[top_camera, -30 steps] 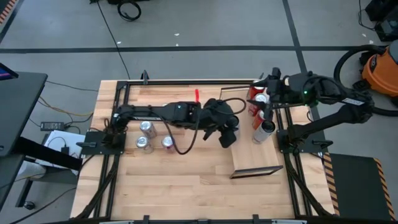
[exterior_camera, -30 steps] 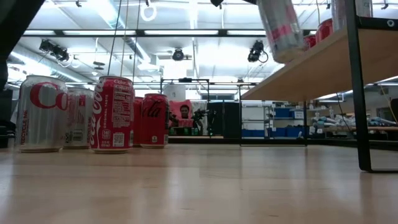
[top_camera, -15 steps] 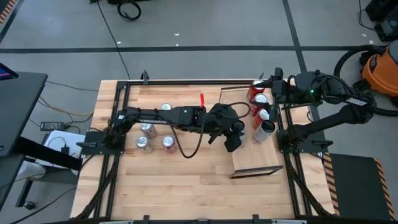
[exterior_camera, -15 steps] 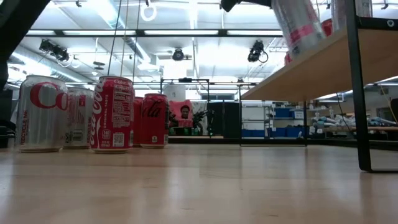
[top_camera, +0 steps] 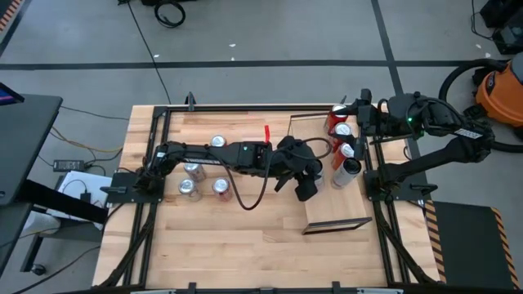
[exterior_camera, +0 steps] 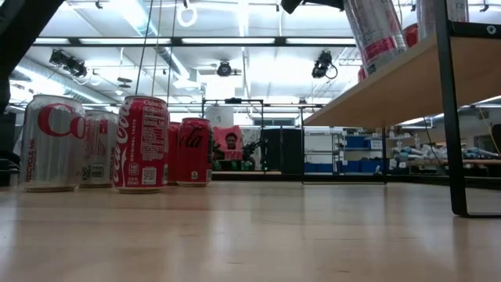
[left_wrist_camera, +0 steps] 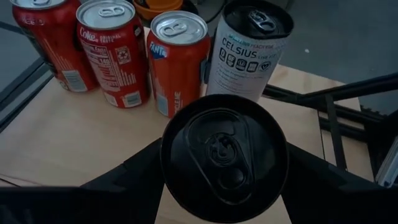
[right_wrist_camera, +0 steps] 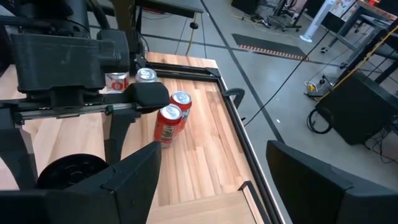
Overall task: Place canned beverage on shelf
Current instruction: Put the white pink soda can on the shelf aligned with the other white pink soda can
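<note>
Over the plank desk [top_camera: 237, 237], the left end effector [top_camera: 308, 181], clamped on a black-topped can [left_wrist_camera: 224, 155], has swung rightward to the shelf [top_camera: 331, 214]; placement looks close.

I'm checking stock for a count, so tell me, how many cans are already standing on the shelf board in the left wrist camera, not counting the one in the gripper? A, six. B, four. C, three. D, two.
B: behind the dark-topped can in the left gripper, four stand in a row on the shelf: two red Coke cans, a Fanta can and a Celsius can.
</note>
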### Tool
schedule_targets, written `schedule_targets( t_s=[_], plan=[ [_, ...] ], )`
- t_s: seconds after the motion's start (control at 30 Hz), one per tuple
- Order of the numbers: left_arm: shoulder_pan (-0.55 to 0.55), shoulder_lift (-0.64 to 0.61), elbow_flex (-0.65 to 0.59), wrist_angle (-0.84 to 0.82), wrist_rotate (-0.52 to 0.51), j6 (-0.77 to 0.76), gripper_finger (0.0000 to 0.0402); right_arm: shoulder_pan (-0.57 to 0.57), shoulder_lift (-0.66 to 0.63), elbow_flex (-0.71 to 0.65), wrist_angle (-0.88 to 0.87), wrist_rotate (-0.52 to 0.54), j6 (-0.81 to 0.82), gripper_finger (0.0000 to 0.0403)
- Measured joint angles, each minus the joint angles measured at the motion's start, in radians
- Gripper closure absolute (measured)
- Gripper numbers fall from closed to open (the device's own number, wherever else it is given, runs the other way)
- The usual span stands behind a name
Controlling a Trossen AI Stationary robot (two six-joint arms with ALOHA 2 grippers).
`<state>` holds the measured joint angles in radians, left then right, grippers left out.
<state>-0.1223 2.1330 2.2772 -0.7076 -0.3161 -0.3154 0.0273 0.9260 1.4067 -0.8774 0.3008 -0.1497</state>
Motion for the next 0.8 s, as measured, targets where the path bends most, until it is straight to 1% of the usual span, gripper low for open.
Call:
schedule_targets(
  t_s=[0.33, 0.5, 0.8],
  plan=[
    [0.0, 0.0, 0.0, -0.004, 0.005, 0.026, 0.0117, 0.0, 0.0, 0.0, 0.001, 0.0, 0.0, 0.0103],
    [0.0, 0.0, 0.0, -0.002, 0.01, 0.051, 0.0116, 0.0, 0.0, 0.0, 0.001, 0.0, 0.0, 0.0103],
    [0.0, 0.0, 0.0, 0.005, 0.014, 0.103, 0.0127, 0.0, 0.0, 0.0, 0.001, 0.0, 0.0, 0.0103]
  ],
)
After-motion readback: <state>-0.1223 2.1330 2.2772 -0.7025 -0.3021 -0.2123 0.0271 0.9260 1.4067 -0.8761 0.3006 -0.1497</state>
